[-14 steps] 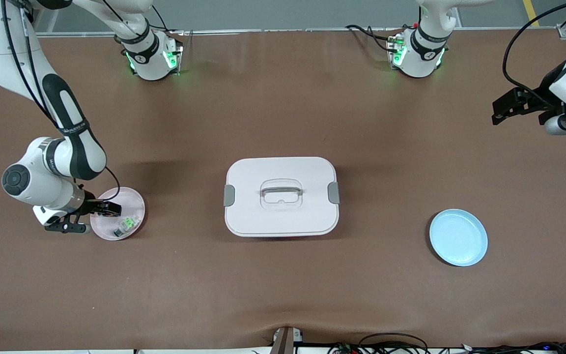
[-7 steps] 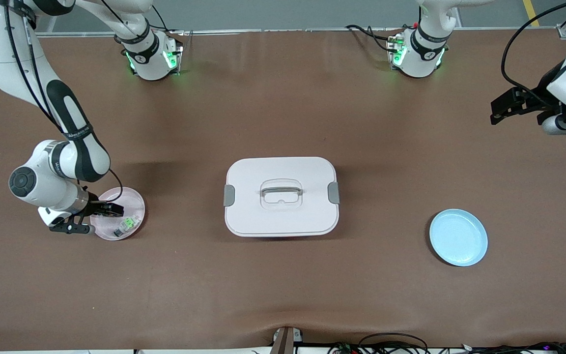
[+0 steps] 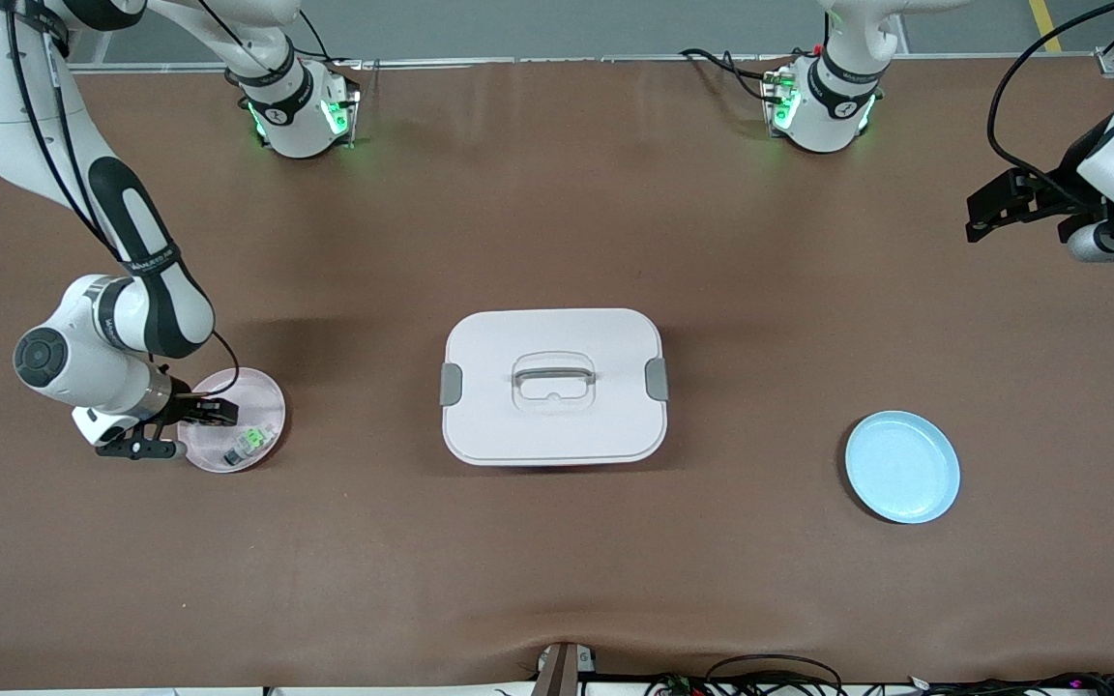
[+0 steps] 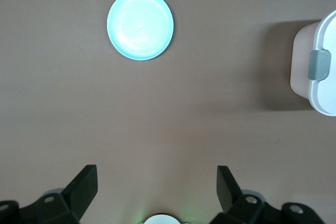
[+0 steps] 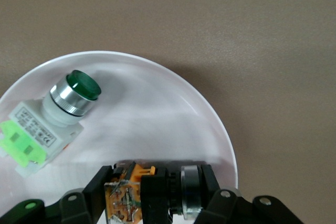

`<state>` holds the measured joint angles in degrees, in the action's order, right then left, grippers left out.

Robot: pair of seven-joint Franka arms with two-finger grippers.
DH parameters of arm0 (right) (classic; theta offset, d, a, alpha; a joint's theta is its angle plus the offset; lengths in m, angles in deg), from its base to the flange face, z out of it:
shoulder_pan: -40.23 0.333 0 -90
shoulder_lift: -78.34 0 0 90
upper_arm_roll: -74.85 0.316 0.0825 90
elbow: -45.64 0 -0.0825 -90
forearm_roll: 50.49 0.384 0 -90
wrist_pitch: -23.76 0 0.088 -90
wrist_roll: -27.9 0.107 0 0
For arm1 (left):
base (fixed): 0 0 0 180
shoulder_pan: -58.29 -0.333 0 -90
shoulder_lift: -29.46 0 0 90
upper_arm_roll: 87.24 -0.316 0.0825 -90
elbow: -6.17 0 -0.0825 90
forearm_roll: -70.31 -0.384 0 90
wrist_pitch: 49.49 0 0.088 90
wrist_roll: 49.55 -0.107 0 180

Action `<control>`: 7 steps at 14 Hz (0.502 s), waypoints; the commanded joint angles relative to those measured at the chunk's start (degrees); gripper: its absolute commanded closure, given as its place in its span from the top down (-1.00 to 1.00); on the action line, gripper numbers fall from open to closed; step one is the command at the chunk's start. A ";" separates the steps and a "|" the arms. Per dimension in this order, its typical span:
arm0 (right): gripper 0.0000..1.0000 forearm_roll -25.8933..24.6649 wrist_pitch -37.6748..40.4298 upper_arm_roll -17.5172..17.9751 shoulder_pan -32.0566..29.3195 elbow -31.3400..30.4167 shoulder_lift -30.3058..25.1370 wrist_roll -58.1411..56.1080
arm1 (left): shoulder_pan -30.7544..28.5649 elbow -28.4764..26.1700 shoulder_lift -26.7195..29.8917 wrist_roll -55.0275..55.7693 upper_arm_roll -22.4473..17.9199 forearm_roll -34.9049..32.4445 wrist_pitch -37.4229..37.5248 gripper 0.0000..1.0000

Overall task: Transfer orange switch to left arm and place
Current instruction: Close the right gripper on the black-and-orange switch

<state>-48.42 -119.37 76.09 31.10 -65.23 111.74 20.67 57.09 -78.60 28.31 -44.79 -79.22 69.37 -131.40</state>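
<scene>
While the left end effector waits wide open over the table's end, the right end effector pinches the orange switch on the pink plate, so next it should lift, clear of the box.

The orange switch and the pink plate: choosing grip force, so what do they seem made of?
Orange switch: likely rigid plastic, black and orange body, with a shiny silver ring that looks metallic. Pink plate: probably smooth glossy plastic, judging by soft reflections on its surface.
</scene>
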 commanded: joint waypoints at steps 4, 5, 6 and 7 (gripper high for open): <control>-1.00 4.69 8.97 0.61 -0.54 3.44 -0.97 -0.95 | -0.12 0.65 0.71 -0.02 0.15 0.06 0.70 1.00; -1.00 6.53 13.27 0.61 -0.71 5.20 -0.97 -0.86 | -0.20 0.65 0.80 -0.02 0.15 0.06 0.79 1.00; -1.00 8.81 16.53 0.52 -0.71 6.44 -1.23 -0.68 | -0.20 0.65 0.89 -0.02 0.15 0.06 0.79 1.00; -1.00 10.66 19.79 0.52 -0.62 7.41 -1.75 0.10 | -0.20 0.65 0.80 -0.02 0.06 0.06 0.70 1.00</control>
<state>-41.27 -105.23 76.24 30.93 -59.89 111.37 20.60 57.06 -78.26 28.42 -44.79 -79.22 69.37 -131.39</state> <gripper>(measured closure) 0.273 0.000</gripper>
